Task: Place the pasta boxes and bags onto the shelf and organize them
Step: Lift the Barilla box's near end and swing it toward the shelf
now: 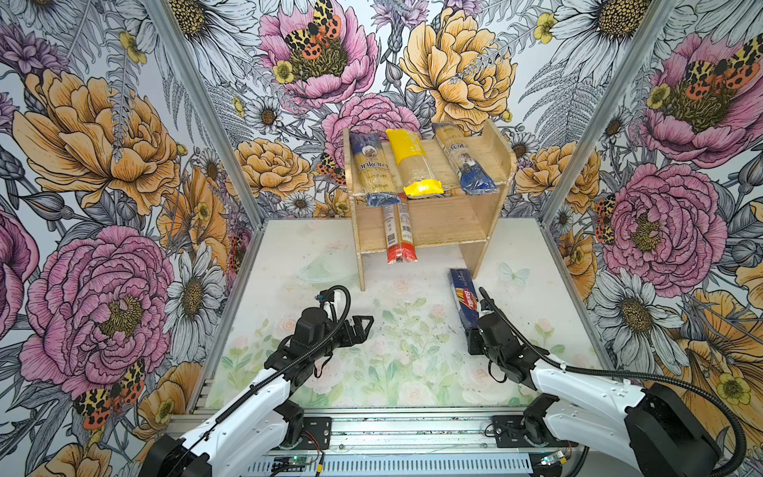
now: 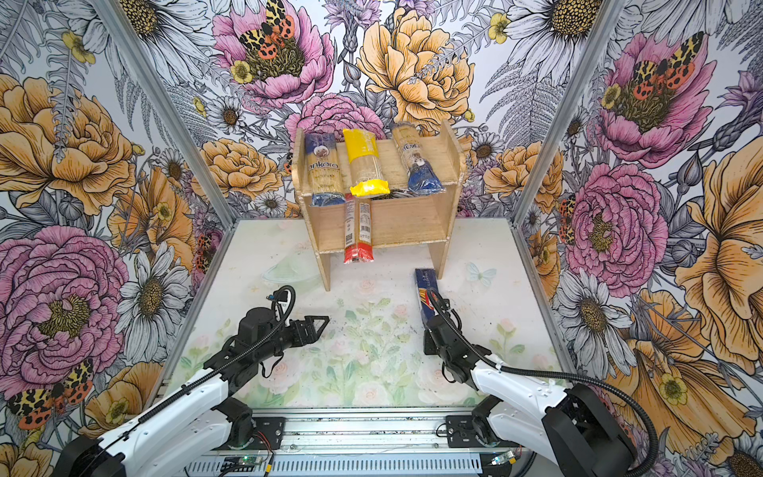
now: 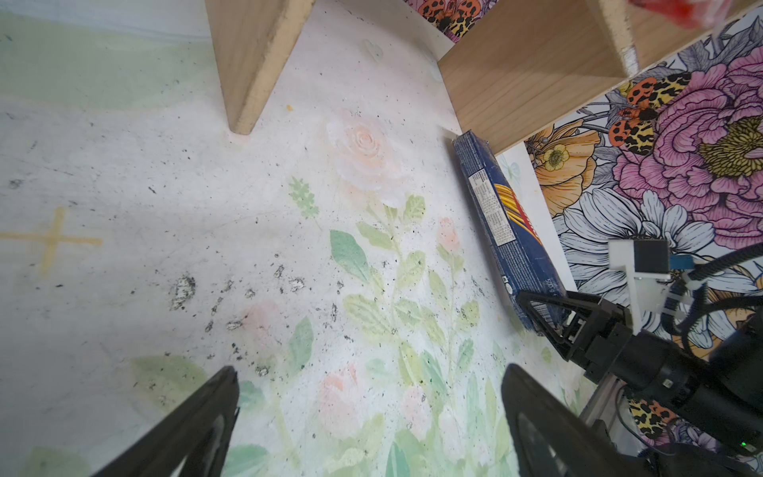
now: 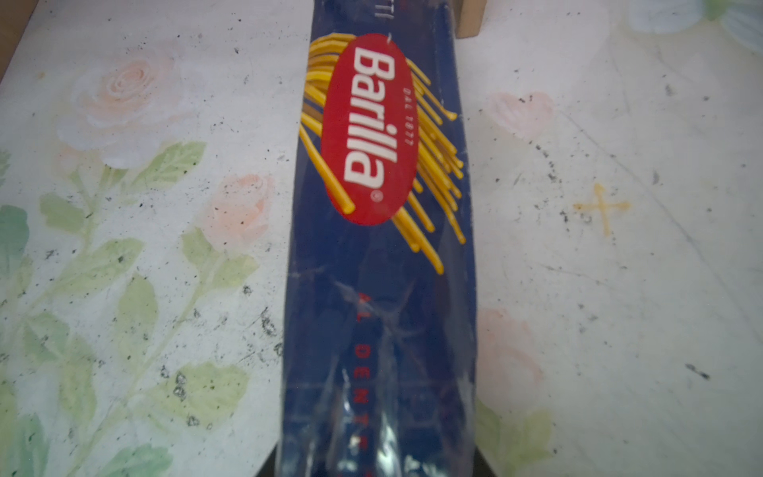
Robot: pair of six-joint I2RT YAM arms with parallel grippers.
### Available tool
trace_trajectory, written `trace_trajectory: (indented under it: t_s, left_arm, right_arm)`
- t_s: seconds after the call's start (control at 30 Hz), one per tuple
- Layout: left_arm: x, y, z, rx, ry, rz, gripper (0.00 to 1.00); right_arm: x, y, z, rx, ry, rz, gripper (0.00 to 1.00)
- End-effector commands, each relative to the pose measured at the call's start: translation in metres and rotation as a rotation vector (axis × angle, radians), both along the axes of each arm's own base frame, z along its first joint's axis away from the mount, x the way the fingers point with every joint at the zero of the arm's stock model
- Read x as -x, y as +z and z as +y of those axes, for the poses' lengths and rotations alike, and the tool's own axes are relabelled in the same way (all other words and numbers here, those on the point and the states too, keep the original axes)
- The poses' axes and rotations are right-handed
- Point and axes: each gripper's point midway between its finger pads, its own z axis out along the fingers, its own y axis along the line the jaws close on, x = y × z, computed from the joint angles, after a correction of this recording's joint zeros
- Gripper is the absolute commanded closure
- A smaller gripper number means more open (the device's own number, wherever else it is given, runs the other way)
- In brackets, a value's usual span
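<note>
The wooden shelf (image 1: pixel 454 223) (image 2: pixel 413 225) stands at the back of the table. On its upper tier lie the "ankara" bag (image 1: pixel 373 169), a yellow-ended bag (image 1: pixel 413 165) and a slimmer blue-ended bag (image 1: pixel 462 161). A red-ended pack (image 1: pixel 398 235) lies on the lower tier and overhangs its front. The dark blue Barilla pack (image 1: pixel 463 293) (image 4: pixel 380 264) lies lengthwise on the table, its far end by the shelf's right foot. My right gripper (image 1: pixel 475 334) (image 3: pixel 541 314) is shut on its near end. My left gripper (image 1: pixel 363 326) (image 3: pixel 371 388) hovers open over the mid table, holding nothing.
Flowered walls (image 1: pixel 124 165) close in the left, back and right sides. A metal rail (image 1: pixel 392 429) carrying both arm bases runs along the front edge. Faint yellow crosses (image 3: pixel 51 241) (image 4: pixel 600 206) mark the table mat.
</note>
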Motion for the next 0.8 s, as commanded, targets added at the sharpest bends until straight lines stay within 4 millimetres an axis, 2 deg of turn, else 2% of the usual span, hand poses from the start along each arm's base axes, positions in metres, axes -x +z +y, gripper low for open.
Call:
trace_trajectory:
  t_s: [0.0,0.33,0.77]
  left_arm:
    - [-0.001,-0.001,0.001,-0.002,0.008,-0.018,0.01]
    - [-0.001,-0.002,0.002,-0.002,0.01,-0.018,0.01]
    - [0.0,-0.003,0.002,-0.002,0.008,-0.017,0.01]
  right_arm:
    - [-0.025,0.049,0.011,-0.083,-0.013,-0.192,1.0]
    - [-0.021,0.065,0.013,-0.115,0.01,-0.219,1.0]
    - [-0.016,0.068,0.03,-0.136,0.103,-0.172,1.0]
